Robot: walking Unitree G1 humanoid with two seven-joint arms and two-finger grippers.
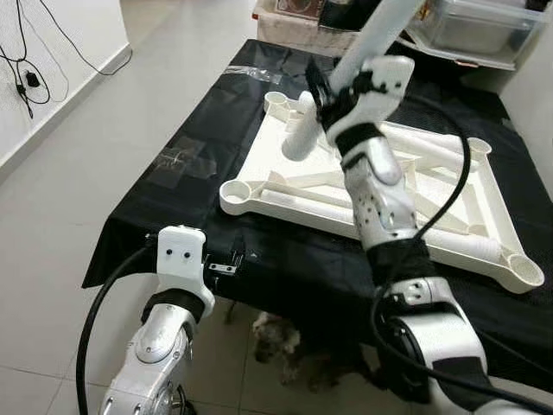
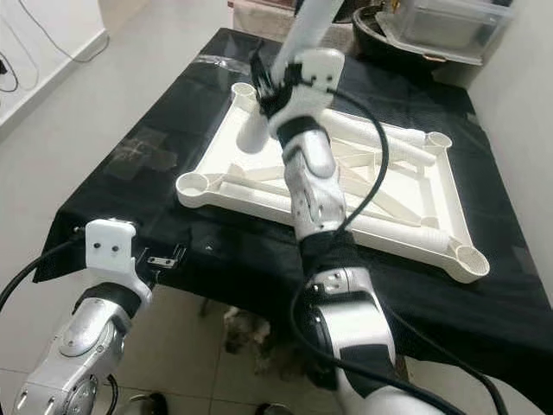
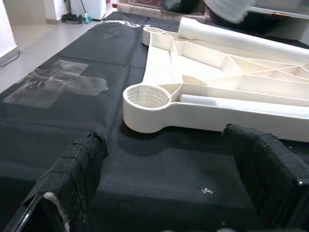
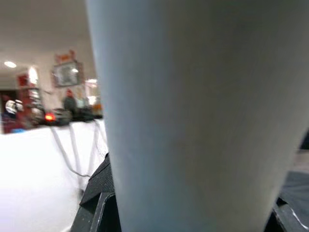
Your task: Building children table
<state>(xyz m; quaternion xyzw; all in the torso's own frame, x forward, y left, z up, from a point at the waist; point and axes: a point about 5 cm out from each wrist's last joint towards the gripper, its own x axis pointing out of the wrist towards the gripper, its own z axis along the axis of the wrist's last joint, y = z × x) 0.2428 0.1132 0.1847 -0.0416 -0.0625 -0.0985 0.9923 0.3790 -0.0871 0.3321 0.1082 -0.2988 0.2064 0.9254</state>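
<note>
We see the smooth cream plastic tabletop frame (image 1: 380,186), ribbed with threaded round corner sockets, lying on the black cloth (image 1: 181,186). Above the frame's far corner, our right gripper (image 1: 321,97) is clamped around a smooth white tubular leg (image 1: 363,60), held tilted. Our left gripper (image 3: 169,193) hangs wide apart, holding nothing, beside the frame's near corner socket (image 3: 146,98).

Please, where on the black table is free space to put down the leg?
Bare black cloth lies along the near edge, between the white tabletop frame and the left gripper, and left of the frame around the tape patches. The far end by the bins is bare cloth too.
</note>
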